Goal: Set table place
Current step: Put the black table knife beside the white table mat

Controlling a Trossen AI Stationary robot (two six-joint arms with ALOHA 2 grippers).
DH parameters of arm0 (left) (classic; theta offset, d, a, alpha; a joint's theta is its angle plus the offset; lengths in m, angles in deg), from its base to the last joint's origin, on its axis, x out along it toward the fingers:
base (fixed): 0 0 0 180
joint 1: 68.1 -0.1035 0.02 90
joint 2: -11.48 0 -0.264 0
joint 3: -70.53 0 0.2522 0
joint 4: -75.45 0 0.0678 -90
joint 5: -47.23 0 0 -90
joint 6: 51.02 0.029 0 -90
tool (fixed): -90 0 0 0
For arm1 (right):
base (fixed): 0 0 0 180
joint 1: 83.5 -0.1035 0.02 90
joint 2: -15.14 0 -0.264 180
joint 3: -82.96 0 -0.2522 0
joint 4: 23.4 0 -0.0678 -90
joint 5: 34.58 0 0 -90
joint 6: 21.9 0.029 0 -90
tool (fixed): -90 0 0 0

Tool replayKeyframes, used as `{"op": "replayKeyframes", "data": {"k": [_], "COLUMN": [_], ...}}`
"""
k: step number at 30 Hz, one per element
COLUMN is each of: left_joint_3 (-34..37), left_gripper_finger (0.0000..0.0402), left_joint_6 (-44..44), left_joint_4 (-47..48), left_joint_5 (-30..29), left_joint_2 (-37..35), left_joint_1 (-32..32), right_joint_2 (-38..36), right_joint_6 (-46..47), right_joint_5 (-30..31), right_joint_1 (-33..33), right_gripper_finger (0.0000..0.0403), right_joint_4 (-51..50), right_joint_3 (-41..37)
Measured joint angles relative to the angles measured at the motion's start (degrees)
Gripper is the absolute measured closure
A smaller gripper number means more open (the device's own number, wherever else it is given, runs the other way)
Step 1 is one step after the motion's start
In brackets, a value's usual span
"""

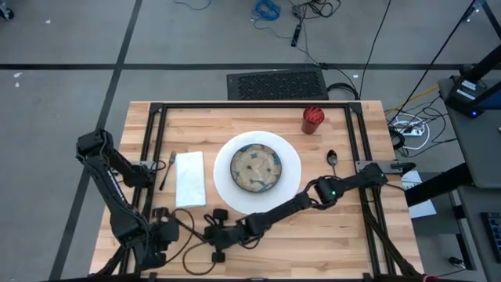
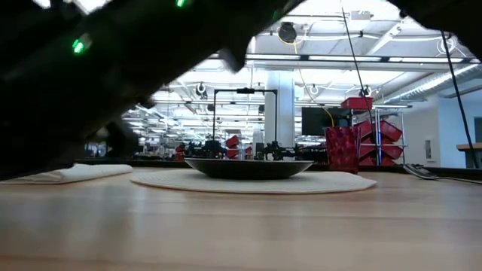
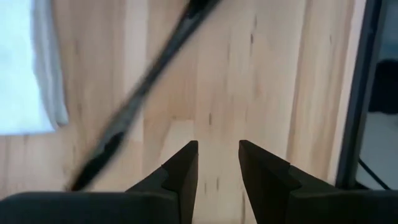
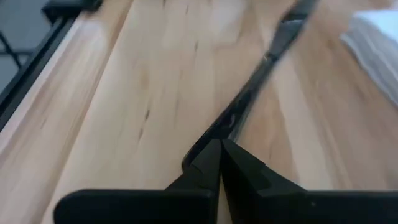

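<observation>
From above, your table (image 1: 337, 231) already carries plate (image 1: 291, 174), bowl (image 1: 256, 168), napkin (image 1: 189, 178), fork (image 1: 167, 169). Left gripper (image 3: 217, 163) hangs parted, empty. Right gripper (image 4: 219, 155) is pinched on a dark utensil (image 4: 249, 99); thin grip, it could twist loose.

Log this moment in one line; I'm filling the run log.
left hand open | right hand shut | fork left of napkin | bowl on plate | spoon right of plate

Even overhead light, soft shadows. Ceiling lights (image 2: 361, 56) glare in low view; near arm (image 2: 113, 68) dark, defocused. Wrist views motion-blurred.
</observation>
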Motion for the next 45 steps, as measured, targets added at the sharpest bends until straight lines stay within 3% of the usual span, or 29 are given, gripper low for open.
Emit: {"op": "replayKeyframes", "data": {"k": [7,12,20,27,36,41,45], "left_joint_3": [0.5,4.4,11.7,14.5,14.1,14.2,14.4], "left_gripper_finger": [0.0299,0.0299,0.0299,0.0299,0.0299,0.0299,0.0299], "left_joint_6": [-0.1,-0.1,0.0,3.3,-0.1,-1.7,-3.0], "left_joint_4": [-0.5,-4.9,-15.6,-27.1,-29.3,-30.5,-30.6], "left_joint_5": [-8.5,-10.8,-18.1,-17.3,-20.9,-23.7,-24.5], "left_joint_2": [0.0,0.2,2.4,7.1,14.8,15.9,16.0], "left_joint_1": [0.0,0.0,0.0,1.6,3.2,4.5,5.2], "right_joint_2": [-5.0,-8.4,-13.0,-14.1,-15.3,-21.0,-21.1], "right_joint_6": [3.2,6.3,10.7,16.1,19.0,20.8,25.9], "right_joint_5": [-0.2,4.7,13.4,19.8,26.0,33.1,32.2], "right_joint_1": [-3.7,-6.8,-12.2,-15.6,-17.7,-19.7,-18.8], "right_gripper_finger": [0.0403,0.0403,0.0403,0.0403,0.0403,0.0403,0.0403], "right_joint_4": [-17.8,-29.7,-30.8,-31.0,-32.0,-40.4,-48.6], "right_joint_3": [-0.1,-0.4,-0.3,-0.3,-0.4,-0.1,-0.4]}}
